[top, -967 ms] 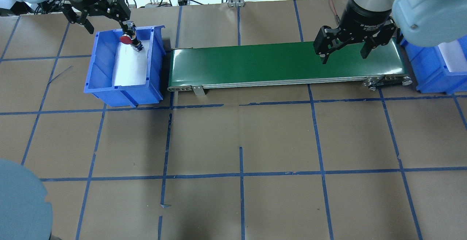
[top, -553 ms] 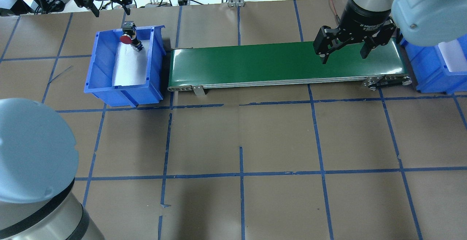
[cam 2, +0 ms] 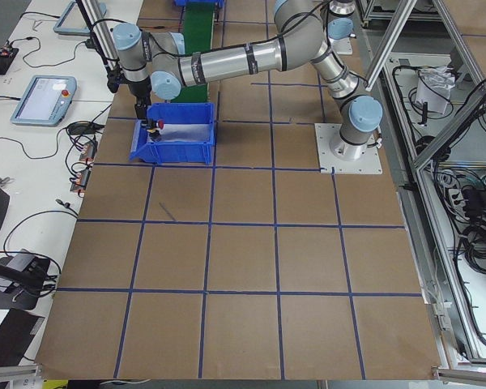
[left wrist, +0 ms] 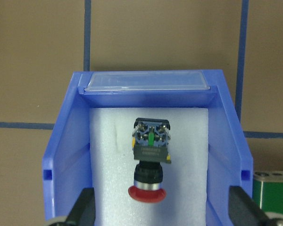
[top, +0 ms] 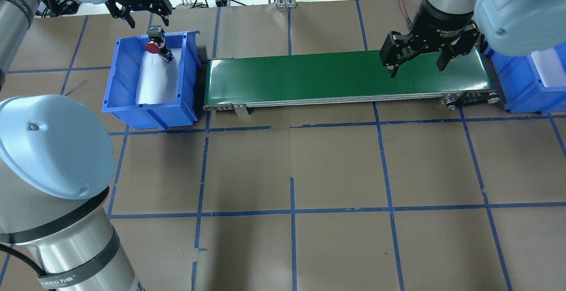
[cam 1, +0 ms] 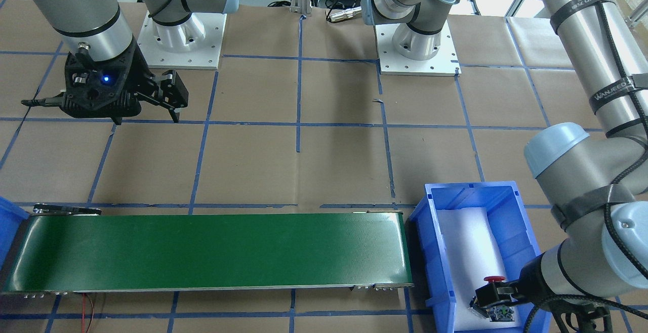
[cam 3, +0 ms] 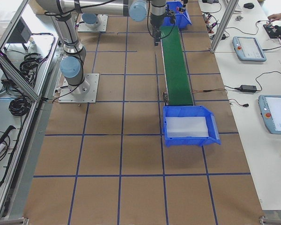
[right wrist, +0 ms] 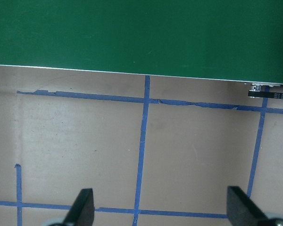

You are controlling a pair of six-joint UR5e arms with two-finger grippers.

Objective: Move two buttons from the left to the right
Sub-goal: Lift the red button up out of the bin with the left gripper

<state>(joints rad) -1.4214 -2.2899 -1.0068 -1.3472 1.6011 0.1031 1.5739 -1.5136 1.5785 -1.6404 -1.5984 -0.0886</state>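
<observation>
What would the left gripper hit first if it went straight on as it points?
Probably the red button, lying on the white foam in the blue bin: the wrist view shows it centred ahead of the open left gripper. Depth is unclear; it might touch foam beside it.

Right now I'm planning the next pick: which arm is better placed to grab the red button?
Left. The left gripper hangs open over the blue bin holding the red button, which its wrist camera frames; the right gripper is near the far end of the conveyor.
</observation>
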